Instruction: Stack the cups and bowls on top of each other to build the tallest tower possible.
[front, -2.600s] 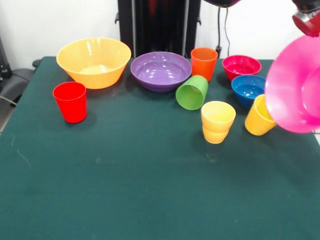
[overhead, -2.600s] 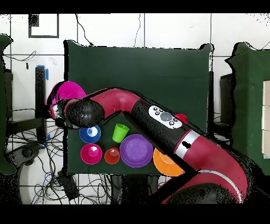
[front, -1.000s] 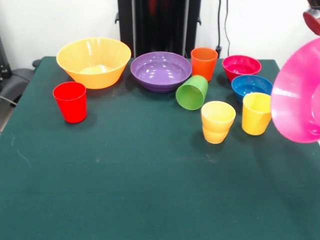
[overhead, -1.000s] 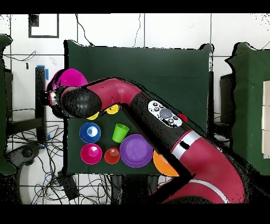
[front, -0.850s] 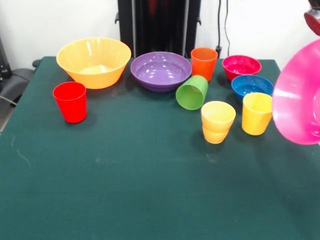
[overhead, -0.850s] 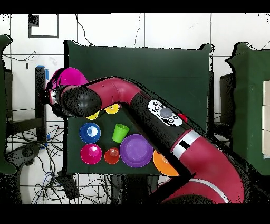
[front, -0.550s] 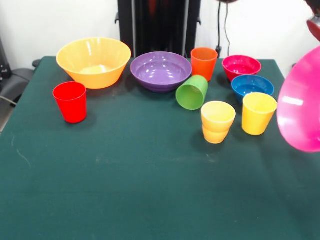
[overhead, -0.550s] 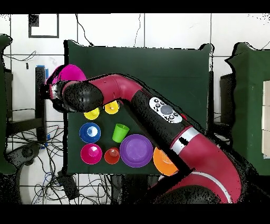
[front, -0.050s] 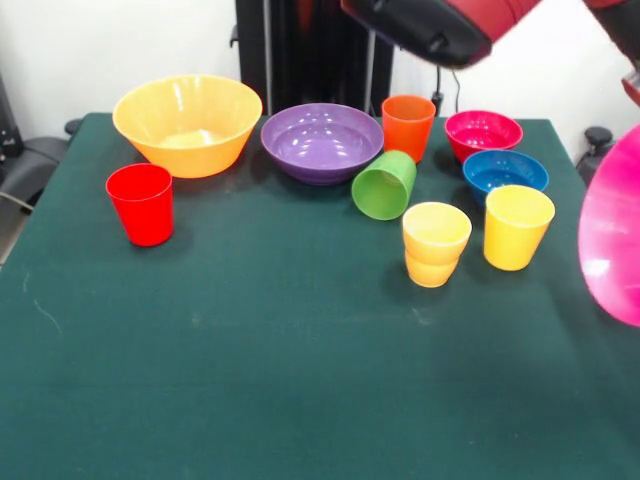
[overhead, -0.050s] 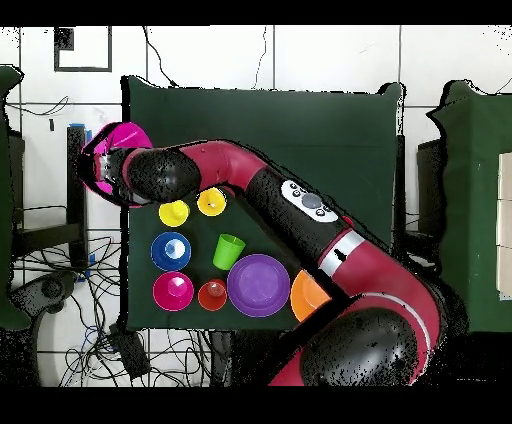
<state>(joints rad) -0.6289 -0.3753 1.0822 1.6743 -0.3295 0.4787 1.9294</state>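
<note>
Off the bench's right edge in the front view, at about three o'clock, the hot pink bowl (front, -0.050s: 615, 245) hangs in the air tipped on its side, cut off by the frame. From above it shows at ten o'clock past the bench's corner (overhead, -0.050s: 118, 140), with the arm's dark wrist over it. The tool itself is hidden, so I cannot tell whether it is clamped on the rim or how its fingers stand.

Nearest the bowl stand two yellow cups, one upright (front, -0.050s: 517, 227) and another (front, -0.050s: 436, 243) that seems to sit in a second. Just behind them are the blue bowl (front, -0.050s: 505, 176) and the crimson-pink bowl (front, -0.050s: 483, 132). The green cup (front, -0.050s: 385, 185) lies tilted on its side at the centre, the orange cup (front, -0.050s: 408, 126) upright at its twelve o'clock. Further left come the purple bowl (front, -0.050s: 322, 141), the large orange bowl (front, -0.050s: 187, 123) and, at nine o'clock, the red cup (front, -0.050s: 141, 203), well apart from the rest.

As I judge it, the bowl is being carried toward a tower base. It would do best brought level over bare cloth and set down flat, clear of the yellow cups, since a wide bowl makes the steadiest foot; released while tilted, it could roll off the edge.

A dark green cloth covers the bench (front, -0.050s: 300, 380). Behind it stands a black pedestal (front, -0.050s: 318, 50) against a white wall; cables (overhead, -0.050s: 60, 290) litter the tiled floor.
</note>
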